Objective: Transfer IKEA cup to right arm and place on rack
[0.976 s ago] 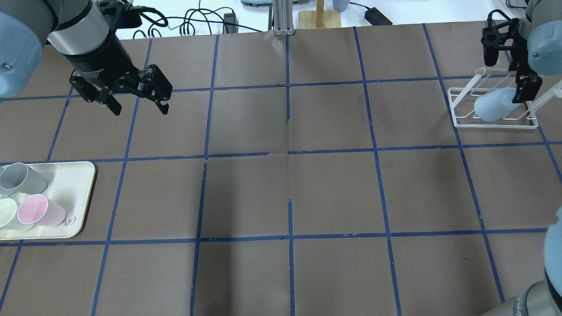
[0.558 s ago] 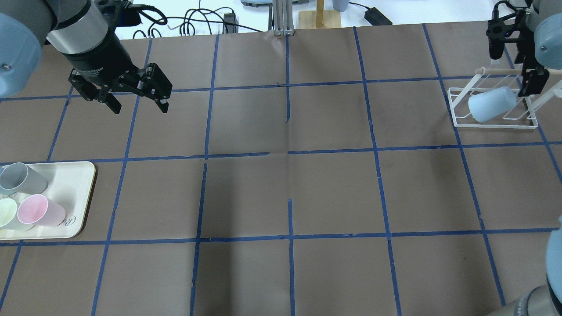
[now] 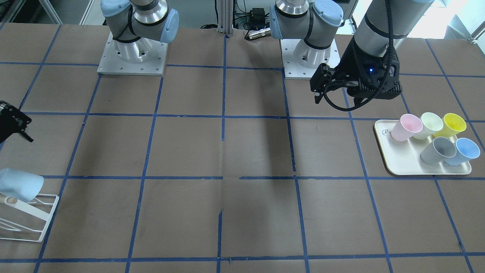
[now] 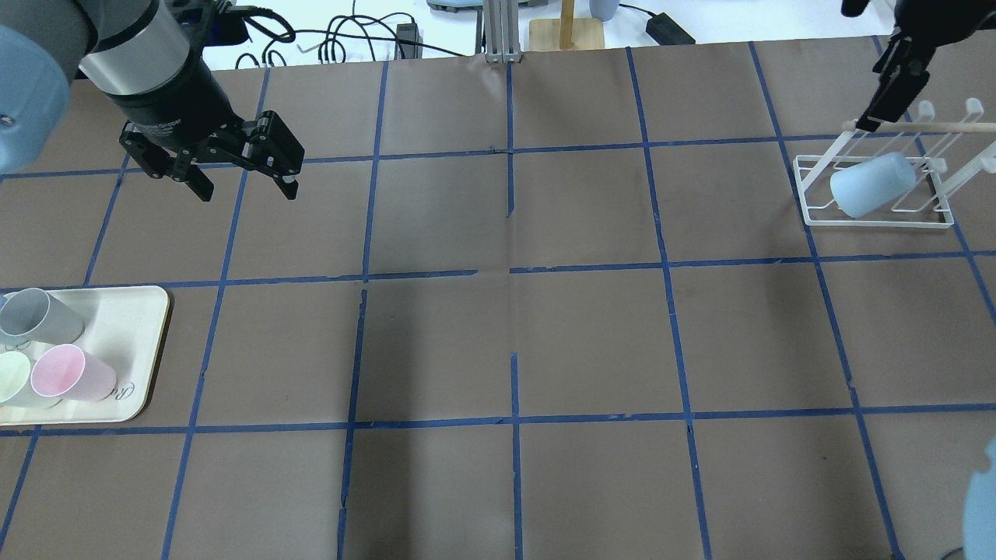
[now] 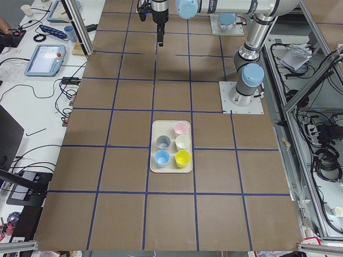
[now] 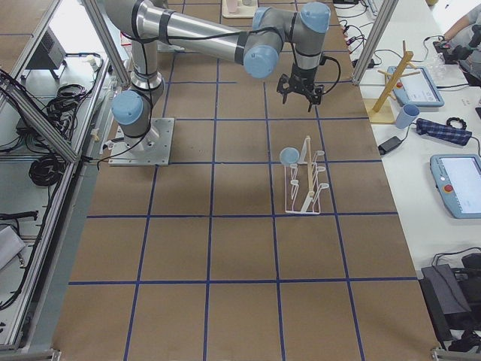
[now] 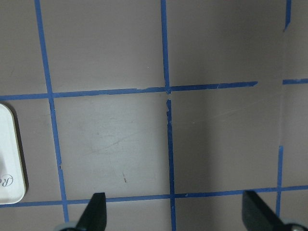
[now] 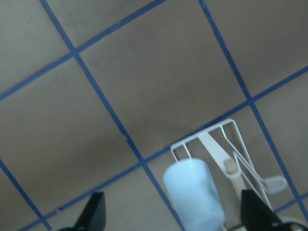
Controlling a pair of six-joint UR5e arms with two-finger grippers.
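Overhead bearings, counter (image 4: 498, 342) as the dial.

- IKEA cup (image 4: 867, 183): at 2 o'clock, on the rack (image 4: 879, 222). It sits tilted on the slanted wire prongs, low end toward 8 o'clock, and nothing grips it. In the front-facing view the same cup (image 3: 19, 184) leans over the rack's (image 3: 49, 218) top edge.
- Wooden peg (image 4: 934, 124): runs along the rack's top, on the cup's 12 o'clock side.
- right arm (image 6: 203, 34): reaches in at 1 o'clock. The right jaws are spread wide and empty. The wrist view shows both tips far apart, with the cup (image 8: 195, 192) lower down and between them in the frame (not touched by either).
- left arm (image 4: 148, 70): at 10 o'clock. The left jaws are released and hold nothing, with bare brown paper and blue tape under them.
- Cream tray (image 3: 394, 167): at 8 o'clock. It carries a pink cup (image 3: 406, 127), a pale green cup (image 3: 428, 124), a yellow cup (image 3: 451, 124), a grey cup (image 3: 439, 149) and a second blue cup (image 3: 464, 151). They are set close together.
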